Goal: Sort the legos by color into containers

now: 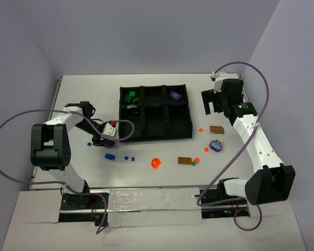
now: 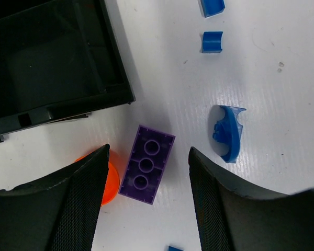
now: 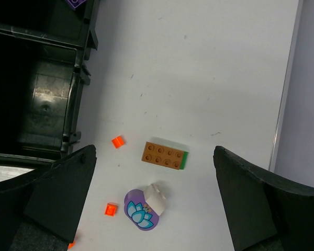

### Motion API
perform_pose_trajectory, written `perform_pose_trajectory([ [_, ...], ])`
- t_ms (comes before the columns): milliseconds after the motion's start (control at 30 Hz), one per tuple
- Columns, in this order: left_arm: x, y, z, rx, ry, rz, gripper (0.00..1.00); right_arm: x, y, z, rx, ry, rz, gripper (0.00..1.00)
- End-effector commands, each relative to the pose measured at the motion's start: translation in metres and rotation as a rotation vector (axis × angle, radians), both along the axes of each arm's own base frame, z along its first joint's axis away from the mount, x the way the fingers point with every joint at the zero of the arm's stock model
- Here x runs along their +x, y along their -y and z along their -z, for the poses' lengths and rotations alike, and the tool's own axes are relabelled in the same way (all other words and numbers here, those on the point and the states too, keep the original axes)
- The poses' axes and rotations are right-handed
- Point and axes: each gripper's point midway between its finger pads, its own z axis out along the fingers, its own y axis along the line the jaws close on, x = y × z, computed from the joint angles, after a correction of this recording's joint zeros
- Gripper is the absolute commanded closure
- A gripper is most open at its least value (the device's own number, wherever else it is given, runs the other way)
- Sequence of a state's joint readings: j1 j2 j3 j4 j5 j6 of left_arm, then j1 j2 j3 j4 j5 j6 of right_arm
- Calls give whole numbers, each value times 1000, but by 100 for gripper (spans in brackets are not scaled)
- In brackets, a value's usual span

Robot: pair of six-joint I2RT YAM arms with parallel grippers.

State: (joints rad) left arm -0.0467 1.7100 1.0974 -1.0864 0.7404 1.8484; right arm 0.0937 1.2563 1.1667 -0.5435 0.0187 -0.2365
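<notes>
Clearly the left fingers [image 2: 78,204] are set for a pick. They stand partly open on either side of a purple brick [image 2: 146,164] that lies flat on the worktop [image 2: 282,68], with a gap on both sides and nothing held yet. The brick sits just off the near corner of the black tray [image 2: 115,89], outside any compartment.

The main risk is the brick's angle. It lies skew to the line the fingers would close along, so they would probably meet 2 opposite corners first and spin it, or squirt it out, rather than clamp it square.

A second risk is the orange piece [image 2: 111,183], which is partly hidden by 1 finger and just beside the brick. It could be pinched along with the brick or shoved aside. The blue curved piece [image 2: 227,133] lies further off and looks safe.

In the top view another purple piece [image 1: 175,95] lies in the far right compartment and green pieces [image 1: 130,97] in the far left. A weak hold carried across the tray could therefore drop the brick into the wrong colour.

The right fingers [image 3: 57,193] are spread wide and empty above a brown brick [image 3: 165,155] to the right of the tray.
</notes>
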Motion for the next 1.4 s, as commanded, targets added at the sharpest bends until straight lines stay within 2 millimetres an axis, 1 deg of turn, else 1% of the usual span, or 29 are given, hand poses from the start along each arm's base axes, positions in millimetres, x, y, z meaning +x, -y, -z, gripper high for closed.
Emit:
perform_pose_trajectory([
  [0, 16, 6, 1, -12, 57, 45, 33, -3, 3, -16, -20, 41, 4, 0],
  [233, 9, -8, 23, 67, 32, 72, 36, -1, 4, -18, -26, 43, 7, 0],
  [367, 10, -16, 29, 108, 29, 73, 41, 1, 4, -20, -28, 46, 5, 0],
  [533, 11, -31, 36, 172, 49, 72, 47, 3, 2, -19, -23, 46, 0, 0],
  [667, 11, -40, 35, 202, 58, 70, 53, 5, 1, -19, -18, 51, 0, 0],
  [800, 12, -42, 19, 180, 94, 44, 64, 5, 0, -19, -15, 54, -6, 0],
  [867, 12, -46, 3, 159, 99, 12, 71, 5, 0, -19, -17, 54, -7, 0],
  [900, 9, -48, -6, 145, 95, -2, 74, 4, 1, -19, -17, 54, -8, 0],
  [933, 11, -47, -11, 137, 104, -5, 74, 4, 1, -19, -18, 55, -9, 0],
  [967, 4, -50, -25, 127, 97, -9, 78, 3, 0, -20, -18, 57, -10, 0],
  [1000, 8, -51, -46, 106, 134, -17, 82, 2, 0, -21, -17, 59, -11, 0],
  [1033, 1, -50, -61, 85, 114, -27, 88, 2, 0, -21, -16, 59, -12, 0],
  [1067, 11, -45, -85, 52, 158, -53, 92, 0, -1, -22, -8, 61, -18, 0],
  [1100, 15, -45, -96, 48, 175, -58, 95, 0, -1, -22, -4, 58, -17, 0],
  [1167, 33, -28, -141, -58, 236, -139, 100, -3, -10, -25, 37, 56, -45, 0],
  [1200, 40, -22, -152, -93, 254, -161, 100, -4, -14, -26, 55, 52, -57, 0],
  [1233, 46, -13, -162, -121, 256, -188, 100, -6, -20, -27, 81, 47, -78, 0],
  [1267, 49, 6, -172, -152, 214, -245, 100, -8, -31, -30, 129, 39, -117, 0],
  [1300, 57, 28, -184, -187, 216, -289, 100, -12, -43, -34, 186, 27, -153, 0],
  [1333, 65, 50, -202, -246, 247, -325, 100, -15, -53, -38, 245, 14, -170, 0],
  [1367, 66, 61, -209, -277, 261, -338, 100, -17, -64, -38, 298, -10, -195, 0],
])
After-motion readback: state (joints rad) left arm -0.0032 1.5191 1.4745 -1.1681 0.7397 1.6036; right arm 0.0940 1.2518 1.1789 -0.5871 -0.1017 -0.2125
